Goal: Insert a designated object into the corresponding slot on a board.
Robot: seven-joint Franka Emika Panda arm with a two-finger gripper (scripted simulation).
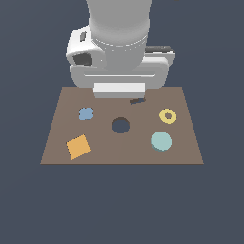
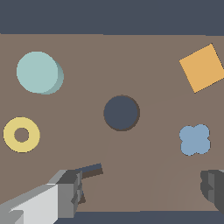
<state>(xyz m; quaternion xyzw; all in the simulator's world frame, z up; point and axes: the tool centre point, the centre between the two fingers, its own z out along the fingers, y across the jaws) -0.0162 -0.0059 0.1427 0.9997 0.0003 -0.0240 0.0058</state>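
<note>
My tool [image 2: 144, 183] hangs above the far part of the board [image 1: 119, 152], fingers spread wide and holding nothing; in the wrist view one fingertip [image 2: 89, 171] shows near the edge and the other sits well apart from it, with bare board between them. I judge this a survey pose: high enough that every shape lies in sight before I commit to one.

The teal disc [image 1: 161, 141] rests flat on the board toward the exterior view's right, apart from the dark round slot [image 1: 121, 125] at the middle, with the yellow ring [image 1: 167, 116] just beyond it. The blue rounded block [image 1: 86, 114] and the orange square [image 1: 78, 147] lie on the other side of the slot.

The disc is untouched, so the task looks barely begun. My wide spread suits it, since I must straddle its full width.
</note>
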